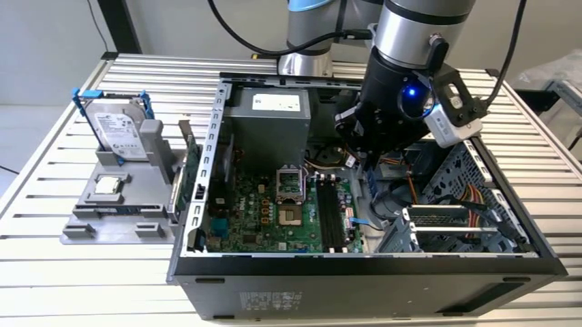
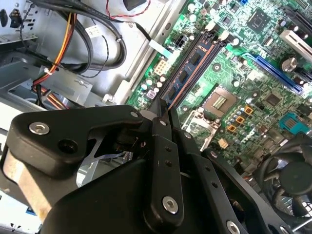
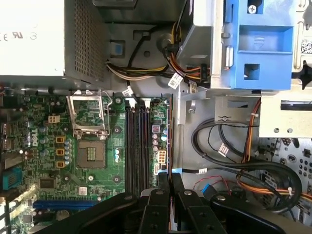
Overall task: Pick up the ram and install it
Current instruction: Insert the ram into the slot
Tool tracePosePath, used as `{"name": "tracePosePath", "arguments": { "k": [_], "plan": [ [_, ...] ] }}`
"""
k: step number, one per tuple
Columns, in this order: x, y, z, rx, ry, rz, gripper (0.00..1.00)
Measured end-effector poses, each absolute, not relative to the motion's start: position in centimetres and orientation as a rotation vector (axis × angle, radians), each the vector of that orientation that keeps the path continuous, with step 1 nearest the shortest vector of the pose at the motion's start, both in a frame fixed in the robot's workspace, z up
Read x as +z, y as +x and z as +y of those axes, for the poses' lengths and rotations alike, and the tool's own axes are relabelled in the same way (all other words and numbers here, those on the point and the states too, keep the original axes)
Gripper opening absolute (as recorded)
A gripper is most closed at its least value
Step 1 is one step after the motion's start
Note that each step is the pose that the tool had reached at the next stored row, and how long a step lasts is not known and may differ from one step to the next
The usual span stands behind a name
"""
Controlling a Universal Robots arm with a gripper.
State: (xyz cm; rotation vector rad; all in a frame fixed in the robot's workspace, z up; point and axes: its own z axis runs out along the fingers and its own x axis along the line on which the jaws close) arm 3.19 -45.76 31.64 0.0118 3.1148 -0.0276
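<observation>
The gripper [image 2: 165, 108] jaws were shut on the ram [image 2: 187, 73], near the motherboard's [image 3: 92, 156] black slots [image 3: 138, 146].

gripper [image 3: 169, 183] pinches the ram [image 3: 169, 136] beside black slots [image 3: 138, 146].

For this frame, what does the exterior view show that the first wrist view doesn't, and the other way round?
Exterior view: the arm reaching into the open case, and beside the case, at the view's left, a hard drive upright in a grey stand on the slatted table.
First wrist view: the fingers closed on the ram, seen edge-on beside the black slots, plus a blue bracket.
Both: the motherboard, its CPU socket, the slots and the power supply.
</observation>
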Motion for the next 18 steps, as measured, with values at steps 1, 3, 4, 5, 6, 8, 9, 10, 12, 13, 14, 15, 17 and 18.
{"name": "tracePosePath", "arguments": {
  "k": [1, 3, 4, 5, 6, 8, 9, 10, 12, 13, 14, 15, 17, 18],
  "plan": [
    [31.63, 3.19, -45.76, -0.028, 0.012, 3.115, 0.0],
    [31.62, 3.19, -45.76, -0.027, 0.012, 3.115, 0.0],
    [31.62, 3.19, -45.76, -0.027, 0.012, 3.115, 0.0],
    [31.62, 3.19, -45.76, -0.027, 0.012, 3.115, 0.0],
    [31.62, 3.19, -45.76, -0.027, 0.012, 3.115, 0.0],
    [31.49, 3.19, -45.76, -0.027, 0.012, 3.115, 0.0],
    [31.42, 3.19, -45.76, -0.027, 0.013, 3.115, 0.0],
    [31.32, 3.19, -45.76, -0.027, 0.013, 3.115, 0.0],
    [31.07, 3.19, -45.76, -0.027, 0.014, 3.115, 0.0],
    [30.98, 3.19, -45.76, -0.027, 0.014, 3.115, 0.0],
    [30.91, 3.19, -45.76, -0.027, 0.015, 3.115, 0.0],
    [30.84, 3.19, -45.76, -0.027, 0.015, 3.115, 0.0],
    [30.75, 3.19, -45.76, -0.028, 0.015, 3.115, 0.0],
    [30.74, 3.19, -45.77, -0.028, 0.015, 3.115, 0.0]
  ]
}}
